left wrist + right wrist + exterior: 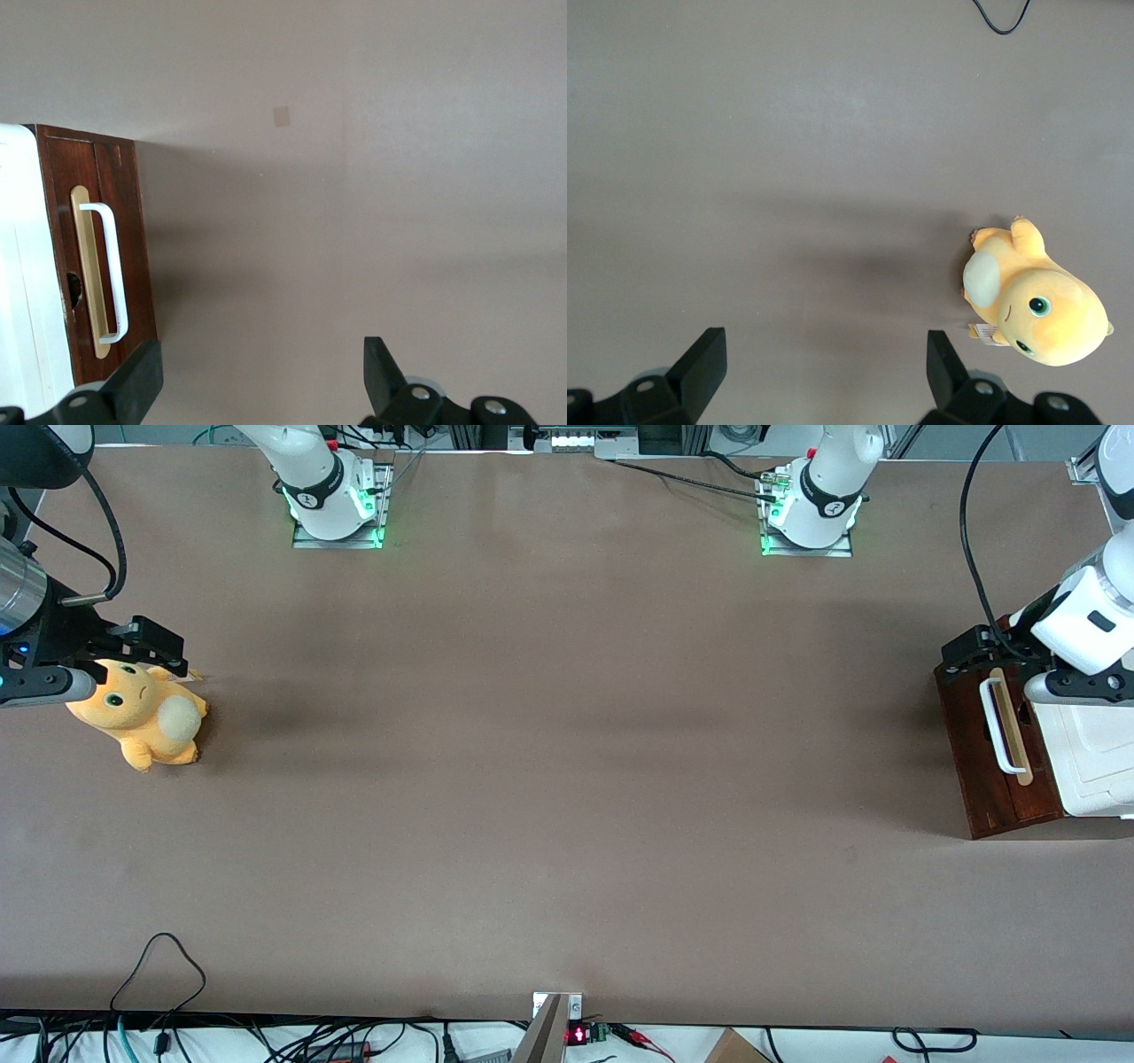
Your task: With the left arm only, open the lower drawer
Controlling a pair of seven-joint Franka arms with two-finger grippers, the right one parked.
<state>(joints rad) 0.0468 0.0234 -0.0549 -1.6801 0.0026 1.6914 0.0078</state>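
My gripper (257,376) hangs with its fingers (137,381) spread wide apart, pinching nothing, above the brown table (567,779) just beside the lower drawer (97,257). My left arm (1085,624) reaches over the white cabinet top (1099,762) at my end of the table. The drawer's dark red-brown front looks flush under that top, its white bar handle (111,270) untouched on the pale wood strip (85,274).

1. No legible word, brand or number anywhere.
2. Red glowing characters on a small display (577,1035) at the table edge nearest the front camera: too small to read.
3. Plain black gripper (259,356), fingers spread wide, above the table just in front of the lower drawer (137,221).
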